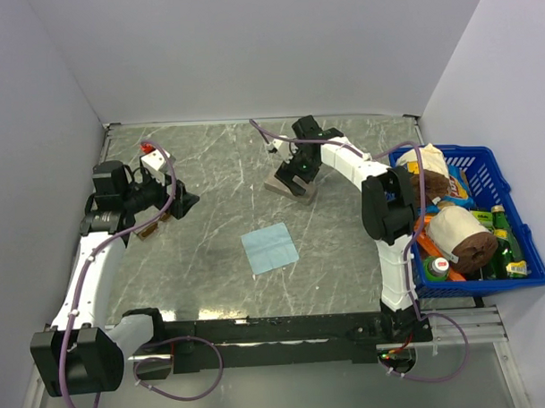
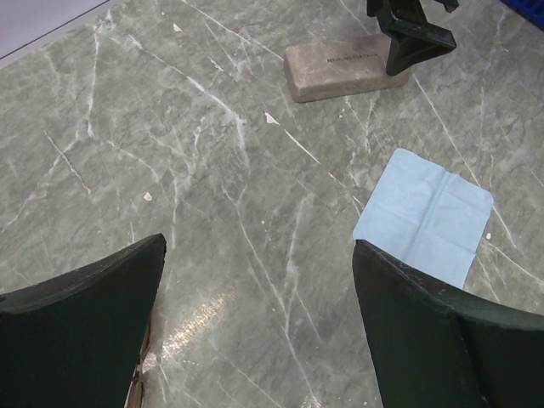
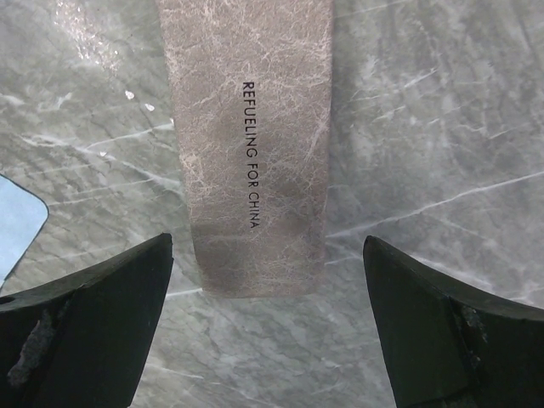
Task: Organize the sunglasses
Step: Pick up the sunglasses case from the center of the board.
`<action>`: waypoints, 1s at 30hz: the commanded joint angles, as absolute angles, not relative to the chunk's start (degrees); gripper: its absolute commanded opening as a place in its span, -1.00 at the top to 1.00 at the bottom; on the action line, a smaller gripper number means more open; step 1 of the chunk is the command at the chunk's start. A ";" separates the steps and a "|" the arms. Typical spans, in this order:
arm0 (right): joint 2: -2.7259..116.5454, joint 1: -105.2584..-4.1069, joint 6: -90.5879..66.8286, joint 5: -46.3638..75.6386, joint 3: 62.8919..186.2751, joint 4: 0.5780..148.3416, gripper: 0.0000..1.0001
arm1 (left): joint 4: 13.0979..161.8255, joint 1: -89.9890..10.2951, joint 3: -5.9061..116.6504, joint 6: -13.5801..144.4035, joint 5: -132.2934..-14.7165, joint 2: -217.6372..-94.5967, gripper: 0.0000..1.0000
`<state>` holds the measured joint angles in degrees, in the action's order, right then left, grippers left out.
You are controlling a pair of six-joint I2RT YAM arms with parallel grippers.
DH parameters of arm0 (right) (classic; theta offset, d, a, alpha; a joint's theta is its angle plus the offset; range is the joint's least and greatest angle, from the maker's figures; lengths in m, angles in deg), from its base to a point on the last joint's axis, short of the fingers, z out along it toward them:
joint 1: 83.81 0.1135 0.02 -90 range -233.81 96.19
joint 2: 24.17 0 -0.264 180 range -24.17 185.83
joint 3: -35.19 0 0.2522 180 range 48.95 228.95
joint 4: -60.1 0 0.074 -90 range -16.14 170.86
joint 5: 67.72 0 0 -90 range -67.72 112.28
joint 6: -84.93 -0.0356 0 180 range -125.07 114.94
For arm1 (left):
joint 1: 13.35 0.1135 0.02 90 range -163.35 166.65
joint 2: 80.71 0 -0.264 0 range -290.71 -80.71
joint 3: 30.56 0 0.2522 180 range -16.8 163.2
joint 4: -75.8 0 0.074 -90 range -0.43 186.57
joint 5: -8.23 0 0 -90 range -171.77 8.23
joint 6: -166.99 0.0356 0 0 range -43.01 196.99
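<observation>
The grey-brown case (image 1: 288,187) lies closed on the table at the back middle. It also shows in the left wrist view (image 2: 344,66) and the right wrist view (image 3: 251,144). My right gripper (image 1: 298,174) is open and hovers just over the case's near end, with its jaws either side of it (image 3: 268,255). My left gripper (image 1: 181,201) is open and empty over bare table (image 2: 259,251). The sunglasses (image 1: 151,229) show only as a small brown piece under my left wrist, mostly hidden. A light blue cloth (image 1: 269,248) lies flat in the middle.
A blue basket (image 1: 486,154) full of bottles and rolls stands at the right edge. A small white and red part (image 1: 149,156) sits on my left gripper. White walls close the table at the back and sides.
</observation>
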<state>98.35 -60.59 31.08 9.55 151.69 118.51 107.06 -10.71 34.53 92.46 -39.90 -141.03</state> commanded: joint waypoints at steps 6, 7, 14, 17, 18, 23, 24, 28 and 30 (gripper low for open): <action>100.98 -61.66 32.90 8.39 151.96 120.62 -1.00 | 106.97 -10.89 34.62 93.95 -36.42 -141.36 -0.93; 101.16 -61.66 32.99 8.30 152.04 120.80 -1.00 | 106.97 -10.89 34.62 94.04 -35.98 -141.44 -0.93; 102.13 -61.66 33.70 6.99 152.13 121.94 -0.98 | 107.67 -10.97 34.88 94.48 -35.01 -141.88 -0.93; 102.48 -61.66 33.78 6.55 152.57 122.73 -0.92 | 107.93 -10.97 34.88 94.83 -34.48 -141.88 -0.93; 102.65 -61.66 33.87 6.46 152.66 122.91 -0.90 | 107.93 -10.97 34.80 95.01 -34.31 -141.80 -0.93; 102.57 -61.66 34.05 5.49 152.84 123.44 -0.67 | 108.29 -10.97 34.79 95.18 -33.87 -141.71 -0.93; 102.31 -61.66 34.22 5.32 152.58 123.35 -0.63 | 108.37 -10.97 34.79 95.27 -33.87 -141.71 -0.93; 101.60 -61.84 34.84 4.09 151.70 123.17 -0.46 | 108.64 -10.97 34.88 95.45 -33.69 -141.79 -0.93; 101.16 -61.57 35.27 3.30 151.43 123.17 -0.29 | 108.72 -10.97 34.97 95.54 -33.52 -141.79 -0.93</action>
<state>102.52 -61.33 33.48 6.05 151.69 122.31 108.40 -10.76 34.53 94.23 -35.90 -141.81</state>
